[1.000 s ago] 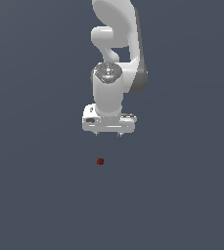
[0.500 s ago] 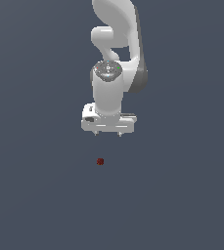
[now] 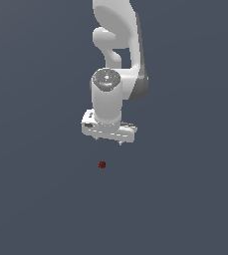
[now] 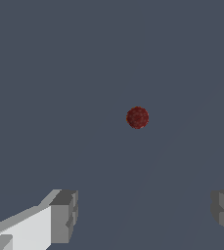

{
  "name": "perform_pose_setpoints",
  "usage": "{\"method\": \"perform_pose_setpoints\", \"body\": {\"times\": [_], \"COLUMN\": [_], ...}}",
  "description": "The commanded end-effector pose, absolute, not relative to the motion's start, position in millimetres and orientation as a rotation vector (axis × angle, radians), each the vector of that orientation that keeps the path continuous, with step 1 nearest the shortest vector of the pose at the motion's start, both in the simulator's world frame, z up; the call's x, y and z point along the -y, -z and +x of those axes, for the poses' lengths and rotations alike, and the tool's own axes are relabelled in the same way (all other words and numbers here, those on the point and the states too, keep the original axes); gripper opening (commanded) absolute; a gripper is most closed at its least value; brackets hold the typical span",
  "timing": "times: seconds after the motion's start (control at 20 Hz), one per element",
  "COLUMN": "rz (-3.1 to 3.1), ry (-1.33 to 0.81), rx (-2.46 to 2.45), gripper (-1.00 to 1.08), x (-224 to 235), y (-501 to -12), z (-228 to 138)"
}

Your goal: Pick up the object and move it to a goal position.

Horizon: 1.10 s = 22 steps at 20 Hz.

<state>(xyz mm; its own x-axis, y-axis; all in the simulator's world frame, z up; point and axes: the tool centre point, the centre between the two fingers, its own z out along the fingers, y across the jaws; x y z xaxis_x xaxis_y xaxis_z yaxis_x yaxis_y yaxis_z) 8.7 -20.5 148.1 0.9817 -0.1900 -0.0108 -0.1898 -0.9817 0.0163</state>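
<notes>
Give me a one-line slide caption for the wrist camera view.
Wrist view: open gripper fingers apart, empty, with the small dark red object lying ahead on the grey floor.

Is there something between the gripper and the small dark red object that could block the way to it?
Nothing visible does. In the exterior view the gripper hangs apart from the dark red object, with only bare grey surface between them. The wrist view shows the object alone, beyond the widely spread fingers.
</notes>
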Motion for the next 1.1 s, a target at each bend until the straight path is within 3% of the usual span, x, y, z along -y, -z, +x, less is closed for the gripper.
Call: {"method": "perform_pose_setpoints", "body": {"times": [0.0, 1.05], "rz": [3.105, 2.865], "ry": [0.019, 0.005], "rx": [0.391, 1.290], "gripper": [1.00, 1.00], "x": [23.0, 49.6], "y": [-142.2, -78.1], "z": [13.2, 54.3]}}
